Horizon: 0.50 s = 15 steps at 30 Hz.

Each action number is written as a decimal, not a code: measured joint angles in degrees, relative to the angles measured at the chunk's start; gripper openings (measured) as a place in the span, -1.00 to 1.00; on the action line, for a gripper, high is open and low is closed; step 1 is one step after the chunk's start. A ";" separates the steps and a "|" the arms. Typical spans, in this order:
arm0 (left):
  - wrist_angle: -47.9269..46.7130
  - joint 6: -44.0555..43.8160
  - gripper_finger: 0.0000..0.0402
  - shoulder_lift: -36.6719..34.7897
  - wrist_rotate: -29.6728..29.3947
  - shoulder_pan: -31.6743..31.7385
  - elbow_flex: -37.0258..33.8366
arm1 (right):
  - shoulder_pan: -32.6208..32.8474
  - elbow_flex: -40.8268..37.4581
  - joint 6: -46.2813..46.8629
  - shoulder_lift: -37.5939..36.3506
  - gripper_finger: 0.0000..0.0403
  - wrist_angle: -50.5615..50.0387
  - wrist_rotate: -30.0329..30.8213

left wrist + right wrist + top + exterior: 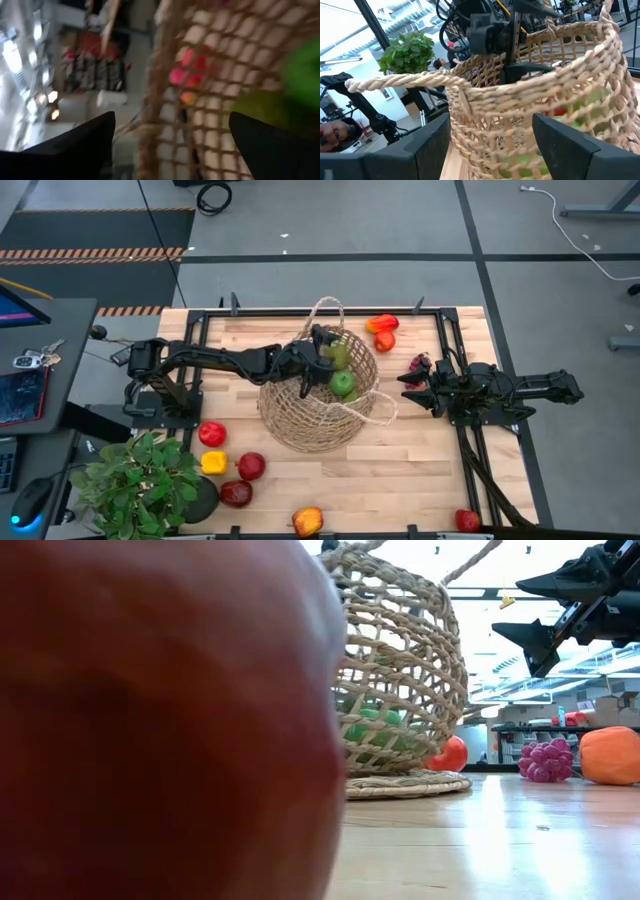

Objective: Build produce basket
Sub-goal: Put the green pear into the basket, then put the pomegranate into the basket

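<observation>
1. The left gripper (pixel 322 348) is seen over the wicker basket (pixel 300 425) at the desk's (pixel 420 470) middle, fingers spread wide, nothing held.
2. A straight lift clear of the weave is advised, so the green apple (pixel 343 383) inside is not disturbed.
3. The right gripper (pixel 412 387), part open and empty, is kept beside the rim.

The left end effector (pixel 330 352) hangs inside the basket (pixel 300 425), with 2 fruits (pixel 342 383) just beside it. The right end effector (pixel 408 386) is just outside the basket, grapes (pixel 417 364) beside it on the surface (pixel 400 470).
</observation>
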 joint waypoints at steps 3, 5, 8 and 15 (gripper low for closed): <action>3.92 0.05 0.98 -0.28 -4.21 -0.24 -0.04 | 0.01 0.00 0.00 0.00 0.41 0.00 0.00; 5.35 -1.40 0.97 -1.61 -4.38 -0.33 -0.12 | 0.02 0.00 0.00 -0.01 0.41 0.00 0.00; 6.46 -4.87 0.97 -4.36 -2.86 -0.13 -0.11 | 0.02 0.00 0.00 -0.01 0.41 0.00 0.00; 6.99 -9.13 0.97 -11.01 -0.26 1.92 -0.11 | 0.00 0.00 0.00 0.00 0.41 0.00 0.00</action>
